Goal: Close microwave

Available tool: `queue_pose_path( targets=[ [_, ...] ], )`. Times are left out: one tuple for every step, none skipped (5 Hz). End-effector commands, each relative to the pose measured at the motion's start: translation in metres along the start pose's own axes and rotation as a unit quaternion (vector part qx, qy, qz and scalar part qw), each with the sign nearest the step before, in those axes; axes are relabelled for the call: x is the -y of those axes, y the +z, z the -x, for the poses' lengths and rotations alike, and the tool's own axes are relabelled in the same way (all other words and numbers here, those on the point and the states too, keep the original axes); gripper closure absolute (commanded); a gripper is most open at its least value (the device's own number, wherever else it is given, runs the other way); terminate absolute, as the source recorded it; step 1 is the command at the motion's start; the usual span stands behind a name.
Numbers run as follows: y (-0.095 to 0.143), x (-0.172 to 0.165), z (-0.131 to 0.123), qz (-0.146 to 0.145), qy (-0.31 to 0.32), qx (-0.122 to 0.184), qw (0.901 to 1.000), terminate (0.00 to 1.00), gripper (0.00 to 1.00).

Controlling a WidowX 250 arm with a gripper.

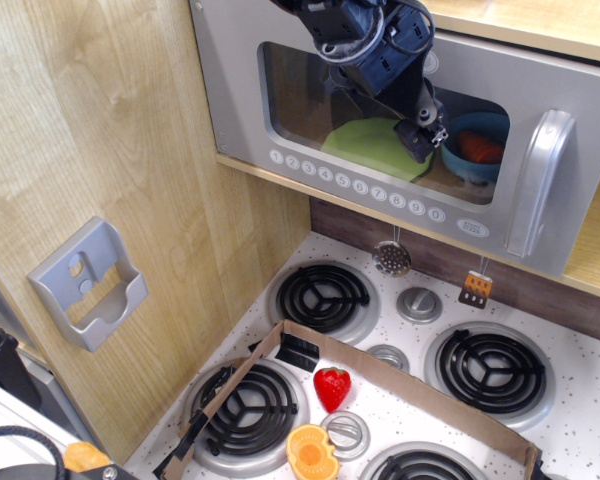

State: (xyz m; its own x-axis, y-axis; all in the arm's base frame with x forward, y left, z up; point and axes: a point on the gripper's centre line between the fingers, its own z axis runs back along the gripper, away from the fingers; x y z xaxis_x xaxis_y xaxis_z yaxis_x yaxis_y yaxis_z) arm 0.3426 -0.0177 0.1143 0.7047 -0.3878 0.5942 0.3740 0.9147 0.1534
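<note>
The microwave [280, 60] is a wooden compartment at the top with a wide silver-grey door, a clear rounded window, a row of round number buttons and a thick grey vertical handle [532, 185] at its right end. The door lies almost flush with the cabinet front. My gripper [422, 140] on the black and blue arm presses against the front of the window, right of centre. Its fingers look together and hold nothing. Through the window I see a green plate [365, 145] and a blue bowl [477, 148].
Below is a toy stove [580, 345] with black coil burners and silver knobs. An open cardboard box [420, 385] on it holds a strawberry [331, 387] and an orange half [312, 452]. A grey plastic holder [88, 282] hangs on the left wooden wall.
</note>
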Motion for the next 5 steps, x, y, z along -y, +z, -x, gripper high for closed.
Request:
queue_pose_path(
  targets=[
    [0.013, -0.004, -0.023, -0.014, -0.019, 0.039, 0.999, 0.0, 0.0],
    [0.017, 0.002, -0.02, -0.018, 0.002, 0.005, 0.9998, 0.0, 0.0],
    [0.028, 0.015, -0.005, -0.033, 0.051, -0.095, 0.9936, 0.0, 0.0],
    [0.037, 0.019, 0.01, -0.042, 0.057, -0.125, 0.9896, 0.0, 0.0],
    [0.043, 0.02, 0.015, -0.05, 0.056, -0.144, 0.9867, 1.0, 0.0]
  ],
)
